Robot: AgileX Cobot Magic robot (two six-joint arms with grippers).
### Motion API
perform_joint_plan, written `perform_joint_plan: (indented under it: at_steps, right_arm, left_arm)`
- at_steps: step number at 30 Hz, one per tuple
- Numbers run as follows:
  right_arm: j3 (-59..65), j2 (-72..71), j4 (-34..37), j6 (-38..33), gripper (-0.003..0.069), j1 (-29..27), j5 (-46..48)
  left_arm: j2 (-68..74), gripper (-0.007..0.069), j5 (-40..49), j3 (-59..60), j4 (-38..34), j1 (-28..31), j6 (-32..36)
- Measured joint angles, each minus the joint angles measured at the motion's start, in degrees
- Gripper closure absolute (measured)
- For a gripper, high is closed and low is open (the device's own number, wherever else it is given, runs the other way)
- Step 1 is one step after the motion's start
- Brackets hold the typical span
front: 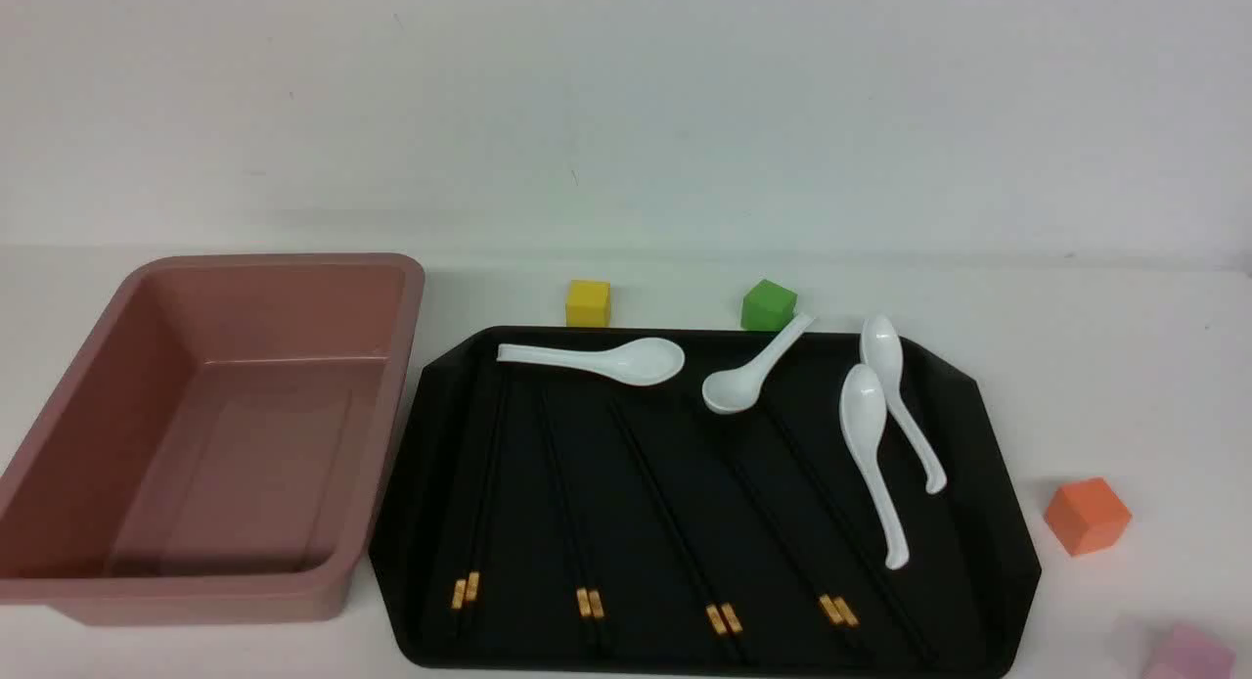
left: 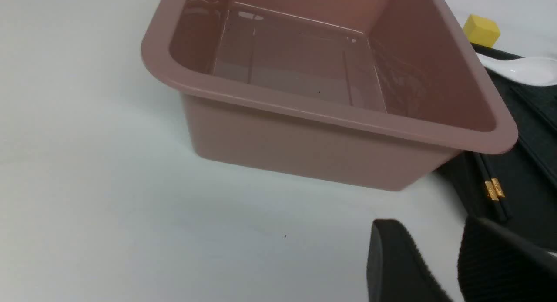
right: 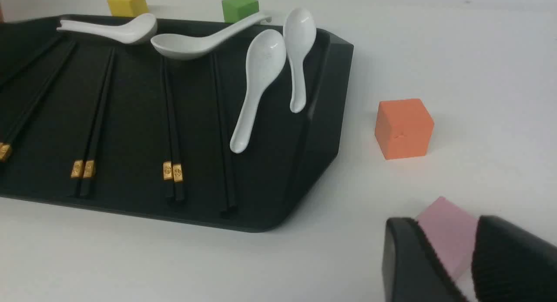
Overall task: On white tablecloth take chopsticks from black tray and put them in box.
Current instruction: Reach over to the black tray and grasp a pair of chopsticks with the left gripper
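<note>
Left wrist view: my left pincer (left: 428,249) gapes empty at lower right; right wrist view: my right pincer (right: 444,249) likewise.

The deep dusty-pink box (front: 377,444), round-cornered with a flared rim, stood upright with nothing in it at the left of the front view, on the plain white tablecloth (front: 1125,405) spread smooth beneath everything. Beside it, from the centre to the lower right, lay the flat glossy black tray (front: 1007,581) with its cut corners and low raised rim. Pairs of slim black chopsticks (front: 670,513) rested in it lengthwise, most slanting, four pairs showing gold bands near the bottom of the frame.
</note>
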Motion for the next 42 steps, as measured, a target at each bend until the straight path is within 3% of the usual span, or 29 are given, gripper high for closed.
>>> perform_joint_plan:
  at_steps: [37, 40, 42]
  right_arm:
    - [0.0, 0.0, 0.0, 0.0, 0.0417, 0.0, 0.0]
    - [0.0, 0.0, 0.0, 0.0, 0.0417, 0.0, 0.0]
    - [0.0, 0.0, 0.0, 0.0, 0.0417, 0.0, 0.0]
  left_arm:
    - [0.0, 0.0386, 0.0, 0.0, 0.0, 0.0, 0.0]
    - [0.0, 0.0386, 0.0, 0.0, -1.51, 0.0, -0.99]
    - [0.0, 0.0386, 0.0, 0.0, -10.53, 0.0, -7.2]
